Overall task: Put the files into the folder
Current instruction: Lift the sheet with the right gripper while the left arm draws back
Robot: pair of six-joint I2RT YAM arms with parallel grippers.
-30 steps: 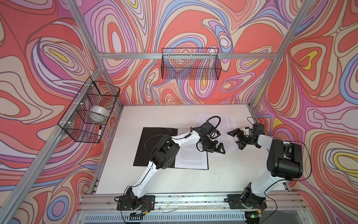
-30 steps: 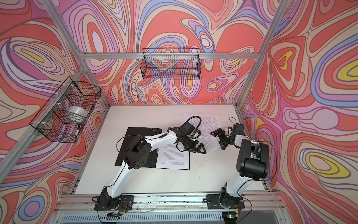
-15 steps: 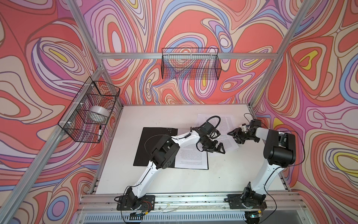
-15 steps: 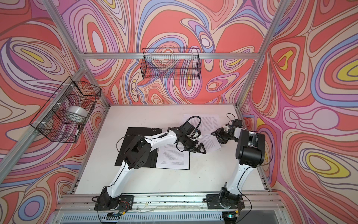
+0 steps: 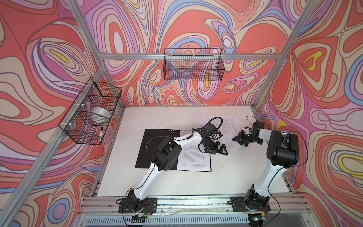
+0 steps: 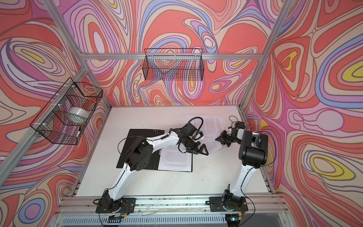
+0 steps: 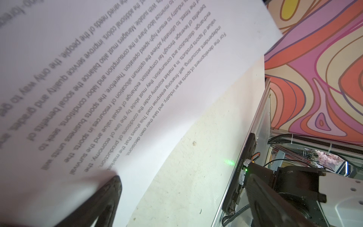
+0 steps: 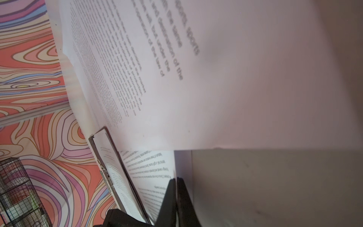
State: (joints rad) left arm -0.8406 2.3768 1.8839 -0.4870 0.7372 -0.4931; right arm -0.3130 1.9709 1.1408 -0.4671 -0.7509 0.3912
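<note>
The folder point(image 5: 155, 149) point(image 6: 137, 141) lies open on the white table, black inside up, with one printed sheet point(image 5: 194, 161) point(image 6: 174, 161) on its right half. More files point(image 5: 227, 125) point(image 6: 213, 123) lie loose behind and to the right, the nearest one skewed point(image 5: 230, 145). My right gripper point(image 5: 235, 139) point(image 6: 218, 139) is shut on that skewed sheet's edge; in the right wrist view the paper point(image 8: 216, 88) runs between the closed fingers point(image 8: 176, 180), and the folder's metal clip point(image 8: 107, 175) shows beyond. My left gripper point(image 5: 218, 150) point(image 6: 198, 150) point(image 7: 182, 188) stands open over the sheet point(image 7: 137, 68), one fingertip point(image 7: 112, 188) on the paper.
A wire basket point(image 5: 193, 64) hangs on the back wall. Another wire basket point(image 5: 90, 112) on the left wall holds a white roll and a marker. Aluminium frame posts and a front rail point(image 5: 186, 200) bound the table.
My right gripper went from open to shut on the skewed sheet's edge, and it came down toward the table. The left arm has not moved.
</note>
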